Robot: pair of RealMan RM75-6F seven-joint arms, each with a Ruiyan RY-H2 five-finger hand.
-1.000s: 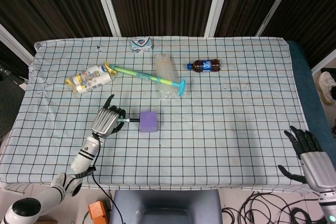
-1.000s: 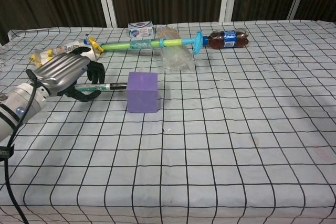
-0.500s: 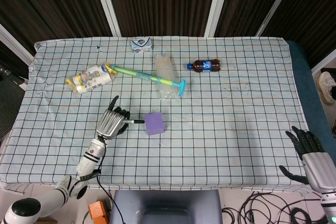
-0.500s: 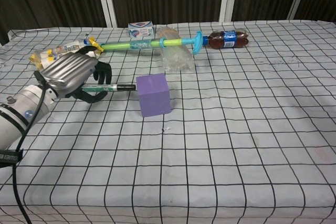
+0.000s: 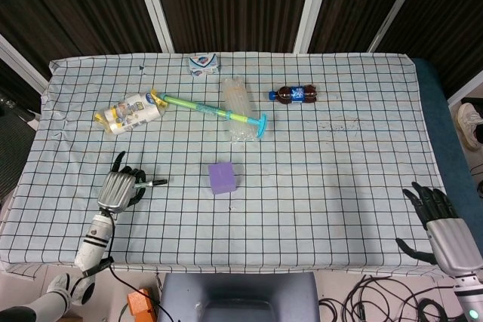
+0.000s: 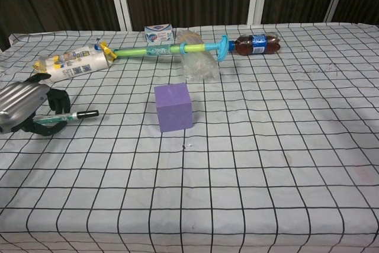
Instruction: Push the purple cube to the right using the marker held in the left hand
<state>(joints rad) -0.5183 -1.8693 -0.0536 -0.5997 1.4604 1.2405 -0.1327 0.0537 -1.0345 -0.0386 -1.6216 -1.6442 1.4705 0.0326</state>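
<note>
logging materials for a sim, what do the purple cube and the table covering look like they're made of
Purple cube: probably foam or soft matte plastic; the faces are evenly coloured with no glare and the edges look slightly soft. Table covering: thin woven cloth, white with a black grid; it shows wrinkles and hangs over the table's edges in the head view.

head: high, looking down | chest: low, nearer, forward | shared: table
</note>
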